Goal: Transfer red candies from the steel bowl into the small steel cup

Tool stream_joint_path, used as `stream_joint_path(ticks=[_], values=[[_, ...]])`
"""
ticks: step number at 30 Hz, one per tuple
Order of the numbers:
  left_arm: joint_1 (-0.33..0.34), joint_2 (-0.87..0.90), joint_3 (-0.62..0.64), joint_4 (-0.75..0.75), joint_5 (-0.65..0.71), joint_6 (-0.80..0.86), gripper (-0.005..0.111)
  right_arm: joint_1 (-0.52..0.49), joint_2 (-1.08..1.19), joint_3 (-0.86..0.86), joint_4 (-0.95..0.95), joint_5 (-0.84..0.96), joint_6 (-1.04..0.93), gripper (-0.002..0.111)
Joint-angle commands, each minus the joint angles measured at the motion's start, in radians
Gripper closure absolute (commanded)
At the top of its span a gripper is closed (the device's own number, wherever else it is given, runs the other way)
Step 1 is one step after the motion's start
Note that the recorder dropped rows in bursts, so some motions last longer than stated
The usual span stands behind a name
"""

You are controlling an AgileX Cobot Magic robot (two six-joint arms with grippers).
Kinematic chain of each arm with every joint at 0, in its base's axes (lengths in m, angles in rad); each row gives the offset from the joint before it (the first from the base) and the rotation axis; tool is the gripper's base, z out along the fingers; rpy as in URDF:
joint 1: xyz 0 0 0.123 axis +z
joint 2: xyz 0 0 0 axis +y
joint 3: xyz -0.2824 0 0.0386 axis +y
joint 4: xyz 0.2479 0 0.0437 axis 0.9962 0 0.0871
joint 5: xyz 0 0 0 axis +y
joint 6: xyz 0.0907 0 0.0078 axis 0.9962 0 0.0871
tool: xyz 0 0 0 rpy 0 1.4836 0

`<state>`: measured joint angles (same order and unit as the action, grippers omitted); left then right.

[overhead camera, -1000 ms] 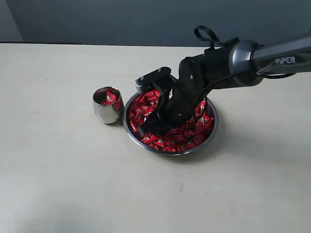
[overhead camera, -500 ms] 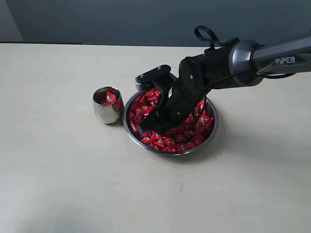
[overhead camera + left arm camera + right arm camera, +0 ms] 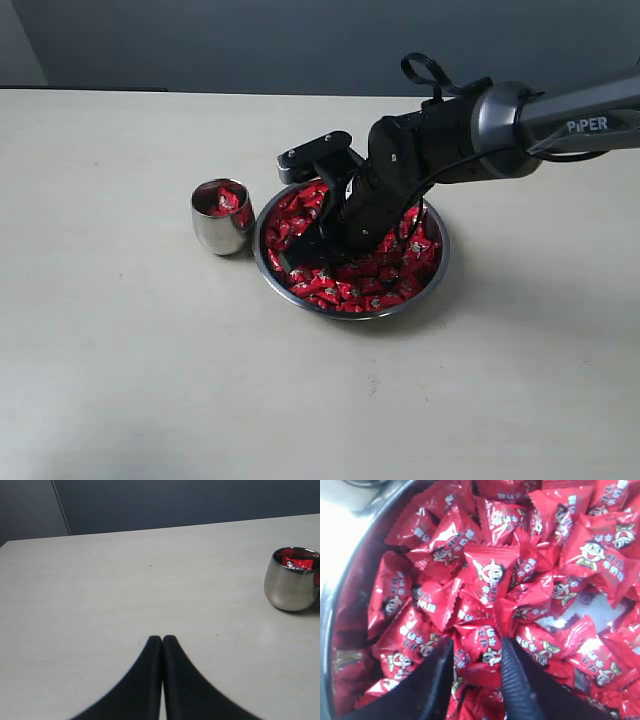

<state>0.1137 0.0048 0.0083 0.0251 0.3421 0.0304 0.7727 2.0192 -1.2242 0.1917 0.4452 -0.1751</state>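
Your table (image 3: 120, 380) is a pale, bare top, and everything on it sits near the middle of the exterior view. The right arm (image 3: 500, 120) comes in from three o'clock, a dark grey tube bending down over the bowl.

The bowl (image 3: 352, 316) is at the centre, wide and shallow, heaped with red candies (image 3: 400, 270) almost to the rim. At its nine o'clock, just beside it and apparently not touching, stands the cup (image 3: 220, 232). It is upright and has a few candies showing inside (count them yourself, they overlap).

Your right gripper (image 3: 476, 642) is down in the heap, in the bowl's eight-to-nine o'clock part, on the side nearest the cup. Its two black fingers (image 3: 435, 680) stand partly apart with one candy (image 3: 487, 655) lying between them. Both fingers appear to meet that wrapper's edges, but you cannot tell from these views whether it is truly pinched or only flanked. Other candies crowd round the tips on all sides.

Your left gripper (image 3: 162, 639) is out of the exterior view. Its own camera shows the fingers pressed together, tip to tip, with nothing between them, over bare table. The cup (image 3: 291, 585) shows there too, well apart from the tips.
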Motion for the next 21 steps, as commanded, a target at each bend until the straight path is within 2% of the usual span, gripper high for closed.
stream_joint_path(ticks=[1,4,21], values=[[-0.005,-0.005,-0.008,0.002,-0.005,-0.001,0.106,-0.004,-0.002,0.001,-0.009,-0.016,-0.008,0.081],[-0.005,-0.005,-0.008,0.002,-0.005,-0.001,0.106,-0.004,-0.002,0.001,-0.009,-0.016,-0.008,0.109],[-0.005,-0.005,-0.008,0.002,-0.005,-0.001,0.106,-0.004,-0.002,0.001,-0.009,-0.008,-0.008,0.108]])
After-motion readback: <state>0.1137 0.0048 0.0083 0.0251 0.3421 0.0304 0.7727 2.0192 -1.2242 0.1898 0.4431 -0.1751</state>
